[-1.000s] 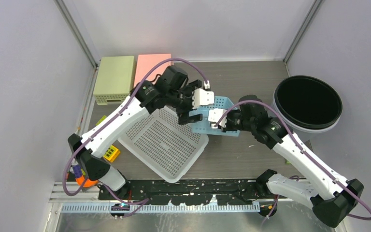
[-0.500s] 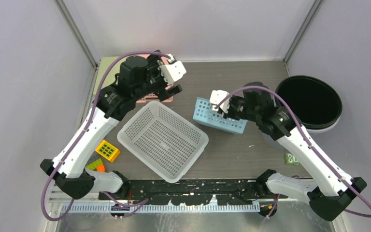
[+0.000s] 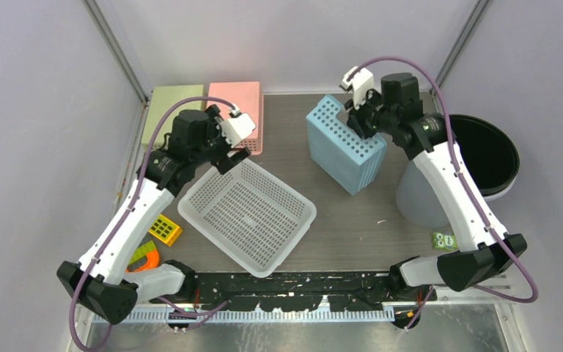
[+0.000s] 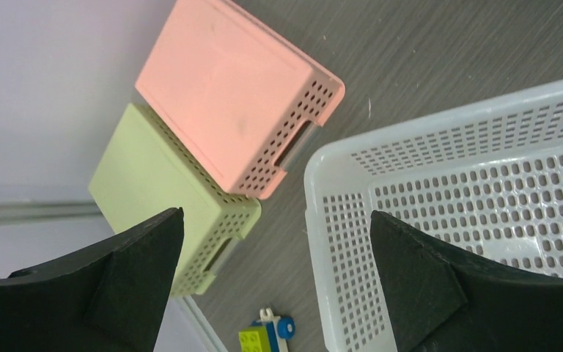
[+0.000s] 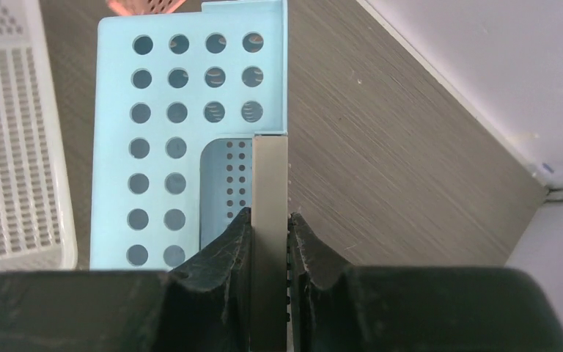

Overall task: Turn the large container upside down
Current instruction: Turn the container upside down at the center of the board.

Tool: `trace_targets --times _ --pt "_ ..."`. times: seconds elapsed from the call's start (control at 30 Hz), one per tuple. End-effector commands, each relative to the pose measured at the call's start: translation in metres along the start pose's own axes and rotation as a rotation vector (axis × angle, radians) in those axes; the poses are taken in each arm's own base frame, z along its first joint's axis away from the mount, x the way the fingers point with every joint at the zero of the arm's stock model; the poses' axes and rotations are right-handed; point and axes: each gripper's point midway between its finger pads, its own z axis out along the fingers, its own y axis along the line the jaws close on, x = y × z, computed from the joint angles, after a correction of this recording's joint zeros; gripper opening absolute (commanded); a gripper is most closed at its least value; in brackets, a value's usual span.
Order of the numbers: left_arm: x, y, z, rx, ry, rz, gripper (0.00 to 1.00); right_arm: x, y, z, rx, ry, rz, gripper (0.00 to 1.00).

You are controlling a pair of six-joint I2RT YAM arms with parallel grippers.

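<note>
A large white perforated basket (image 3: 248, 216) sits open side up at the table's middle left; its corner shows in the left wrist view (image 4: 469, 191). My left gripper (image 3: 229, 145) hangs open and empty above the basket's far left corner (image 4: 275, 220). A smaller blue perforated basket (image 3: 343, 147) is tipped up on edge at the far middle. My right gripper (image 3: 358, 110) is shut on the blue basket's upper wall (image 5: 168, 147), with its grey handle pinched between the fingers (image 5: 270, 216).
A pink box (image 3: 234, 110) and a green box (image 3: 170, 110) lie bottom up at the far left. A round black-rimmed bin (image 3: 484, 154) stands at the right. Toy bricks lie at the left (image 3: 163, 229) and near right (image 3: 443, 240); several bricks show (image 4: 267, 339).
My right gripper has lifted the blue basket from the middle toward the far side and tipped it up on edge. My left gripper has drawn back left to the white basket's far corner.
</note>
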Motion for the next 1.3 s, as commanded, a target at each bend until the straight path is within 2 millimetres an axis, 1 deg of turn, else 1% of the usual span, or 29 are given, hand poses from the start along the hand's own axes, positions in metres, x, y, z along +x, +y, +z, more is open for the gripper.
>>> trace_targets --times 0.0,0.23,0.37,0.47,0.57,0.8,1.13,1.27 --pt "0.0 -0.005 -0.023 0.035 -0.085 -0.056 1.0 -0.041 -0.019 -0.009 -0.023 -0.143 0.219 0.09" --pt "0.025 -0.041 -0.035 0.159 -0.083 -0.065 1.0 -0.057 -0.04 0.005 -0.103 -0.221 0.495 0.07" --pt "0.038 -0.058 -0.037 0.205 -0.081 -0.07 1.0 -0.061 -0.055 0.016 -0.147 -0.25 0.671 0.08" --pt "0.046 -0.07 -0.037 0.233 -0.086 -0.08 1.0 -0.057 -0.068 0.028 -0.183 -0.253 0.804 0.08" --pt "0.05 -0.077 -0.035 0.253 -0.098 -0.09 1.0 -0.045 -0.078 0.045 -0.18 -0.228 0.884 0.08" --pt "0.053 -0.087 -0.037 0.286 -0.121 -0.104 1.0 -0.003 -0.091 0.08 -0.114 -0.159 0.95 0.08" --pt "0.06 -0.094 -0.041 0.305 -0.133 -0.124 1.0 0.038 -0.105 0.108 0.003 -0.108 0.897 0.1" --pt "0.061 -0.094 -0.04 0.307 -0.134 -0.135 1.0 0.053 -0.106 0.118 0.024 -0.08 0.89 0.12"
